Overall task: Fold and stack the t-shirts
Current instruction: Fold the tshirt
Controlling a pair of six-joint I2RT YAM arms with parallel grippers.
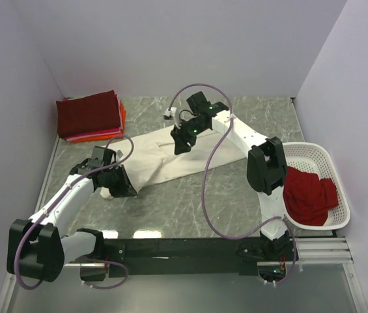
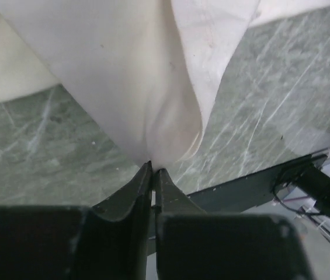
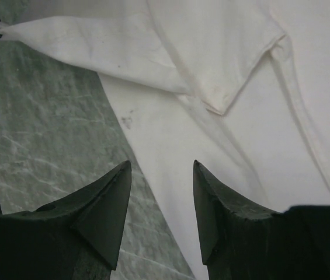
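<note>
The cream-white t-shirt (image 1: 164, 153) lies spread across the middle of the counter (image 1: 236, 195), one sleeve turned in over its body. The left jaws are clamped on a pinch of its near-left edge. The right jaws hang half-apart over its middle, holding nothing. Pulling from that single pinch could drag or bunch the cloth. The stack of folded t-shirts (image 1: 89, 116) sits at back left. The white lattice basket (image 1: 320, 156) at right holds a crumpled red t-shirt (image 1: 309, 195).

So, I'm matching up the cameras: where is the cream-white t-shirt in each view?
Top external: cream-white t-shirt lying across the centre of the picture.
Left wrist: fills the upper frame, a fold pinched in the left end effector.
Right wrist: covers the top and right.
Shared landmark: the grey marbled tabletop beside it in all three.
</note>
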